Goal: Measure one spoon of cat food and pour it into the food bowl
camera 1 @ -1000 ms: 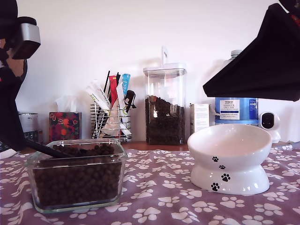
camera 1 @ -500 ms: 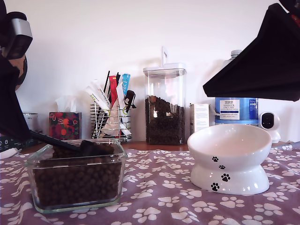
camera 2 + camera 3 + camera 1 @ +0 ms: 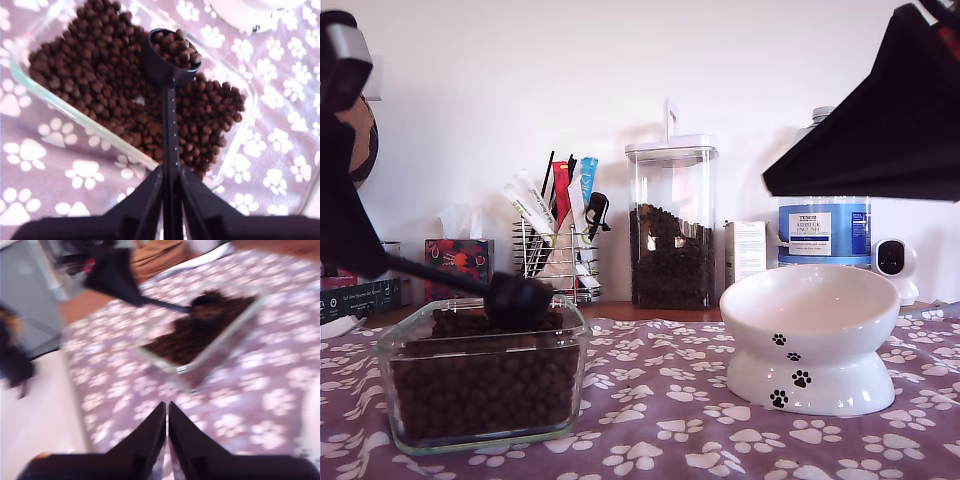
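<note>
Gripping the spoon (image 3: 169, 70) by the far end of its thin, stiff handle, my first gripper (image 3: 170, 192) is being kept clamped shut on it. The cup, brimming with loose cat food (image 3: 176, 45), is being held just above the glass dish (image 3: 480, 375) near the tablecloth's front edge; it is likely light but spill-prone. My second gripper (image 3: 166, 432) is being held closed and empty.

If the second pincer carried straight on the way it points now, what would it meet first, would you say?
Probably the paw-print tablecloth just ahead of my second pincer, short of the square glass dish of cat food; the view is blurred, so depth is uncertain.
</note>
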You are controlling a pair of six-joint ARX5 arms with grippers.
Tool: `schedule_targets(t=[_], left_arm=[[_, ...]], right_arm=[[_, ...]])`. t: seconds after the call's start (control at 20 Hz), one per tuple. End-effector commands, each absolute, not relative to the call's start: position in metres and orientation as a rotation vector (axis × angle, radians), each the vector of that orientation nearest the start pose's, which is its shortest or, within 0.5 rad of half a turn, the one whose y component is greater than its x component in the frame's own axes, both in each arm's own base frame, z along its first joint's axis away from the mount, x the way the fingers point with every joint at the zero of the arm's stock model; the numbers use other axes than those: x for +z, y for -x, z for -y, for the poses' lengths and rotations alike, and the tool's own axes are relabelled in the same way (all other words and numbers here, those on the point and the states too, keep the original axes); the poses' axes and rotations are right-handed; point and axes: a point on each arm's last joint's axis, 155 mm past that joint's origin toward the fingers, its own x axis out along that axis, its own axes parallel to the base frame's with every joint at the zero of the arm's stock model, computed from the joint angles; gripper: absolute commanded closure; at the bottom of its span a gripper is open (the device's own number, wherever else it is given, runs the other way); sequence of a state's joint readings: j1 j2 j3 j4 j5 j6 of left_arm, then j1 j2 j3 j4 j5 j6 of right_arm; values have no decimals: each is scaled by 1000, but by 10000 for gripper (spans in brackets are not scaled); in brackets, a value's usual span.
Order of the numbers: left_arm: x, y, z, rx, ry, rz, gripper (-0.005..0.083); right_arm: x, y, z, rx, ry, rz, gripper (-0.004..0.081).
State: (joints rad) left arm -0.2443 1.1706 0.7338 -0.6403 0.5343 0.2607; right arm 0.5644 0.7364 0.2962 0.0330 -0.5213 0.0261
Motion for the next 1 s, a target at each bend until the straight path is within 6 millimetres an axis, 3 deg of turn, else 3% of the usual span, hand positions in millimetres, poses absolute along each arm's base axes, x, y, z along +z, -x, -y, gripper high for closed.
schedule_targets(t=[0.0, 0.2, 0.35, 0.95], left_arm=[[99, -238, 158, -846, -60, -968, 797], [103, -238, 162, -870, -48, -950, 797], [109, -238, 168, -906, -29, -926, 797], [133, -245, 190, -986, 32, -825, 797]], right_arm=[[137, -201, -212, 952, 5, -432, 783], [122, -221, -173, 722, 38, -481, 783], [122, -228, -158, 631, 40, -480, 783], [117, -223, -158, 640, 47, -514, 783]])
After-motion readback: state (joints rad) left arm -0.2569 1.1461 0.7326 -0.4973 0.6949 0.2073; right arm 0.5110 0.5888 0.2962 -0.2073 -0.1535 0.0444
